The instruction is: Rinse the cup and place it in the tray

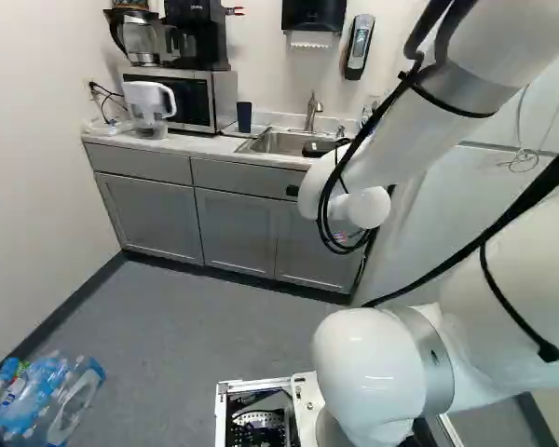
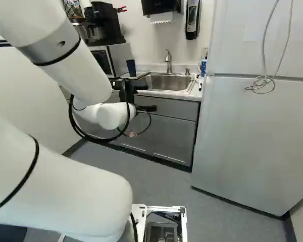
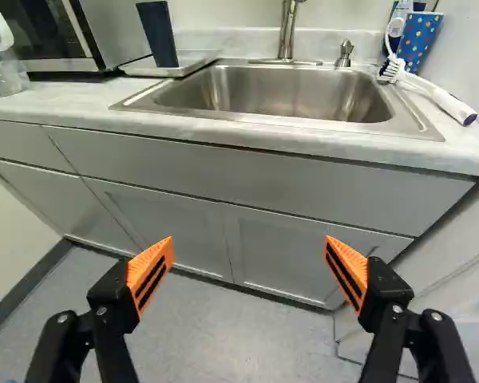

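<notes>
Though rinsing cannot be confirmed, left base view: dark cup (image 1: 244, 116) near back edge of counter (image 1: 191, 143). Right base view: same cup beside sink (image 2: 169, 82). Wrist view: cup upright on tray (image 3: 195, 61), gripper (image 3: 249, 239) wide, empty; placement apparently met, rinse possibly left.

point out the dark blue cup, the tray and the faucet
dark blue cup (image 3: 159, 36): wrist view, middle of its side
tray (image 3: 194, 61): wrist view, bare top beside the cup
faucet (image 2: 168, 61): right base view, its upright body
</notes>
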Controlling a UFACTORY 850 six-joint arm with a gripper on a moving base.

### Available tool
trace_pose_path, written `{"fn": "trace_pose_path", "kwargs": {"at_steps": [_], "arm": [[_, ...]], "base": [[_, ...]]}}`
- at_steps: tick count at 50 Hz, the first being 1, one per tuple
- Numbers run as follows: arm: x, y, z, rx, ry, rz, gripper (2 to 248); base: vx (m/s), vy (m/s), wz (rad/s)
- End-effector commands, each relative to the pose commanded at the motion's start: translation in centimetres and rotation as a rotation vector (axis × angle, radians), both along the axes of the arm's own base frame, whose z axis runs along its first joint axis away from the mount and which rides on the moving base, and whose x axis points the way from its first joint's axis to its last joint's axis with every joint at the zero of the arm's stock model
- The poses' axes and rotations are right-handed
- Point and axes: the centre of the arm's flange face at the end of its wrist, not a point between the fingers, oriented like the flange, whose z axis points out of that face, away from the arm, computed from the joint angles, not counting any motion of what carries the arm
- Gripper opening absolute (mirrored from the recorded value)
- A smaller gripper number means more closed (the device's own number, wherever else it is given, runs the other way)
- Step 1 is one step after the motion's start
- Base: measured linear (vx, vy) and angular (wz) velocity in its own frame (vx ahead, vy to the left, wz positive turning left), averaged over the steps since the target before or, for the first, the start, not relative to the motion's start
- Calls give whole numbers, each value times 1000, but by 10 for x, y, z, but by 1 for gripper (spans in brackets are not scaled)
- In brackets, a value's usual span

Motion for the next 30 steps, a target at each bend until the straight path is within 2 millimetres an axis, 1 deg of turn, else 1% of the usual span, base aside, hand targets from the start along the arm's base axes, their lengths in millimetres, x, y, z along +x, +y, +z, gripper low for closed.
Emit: {"fn": "trace_pose_path", "kwargs": {"at_steps": [15,30], "arm": [[-19,6,-18,-3,-33,20,247],[-34,10,-30,-4,-57,35,247]], "base": [[0,0,0],[0,0,0]]}}
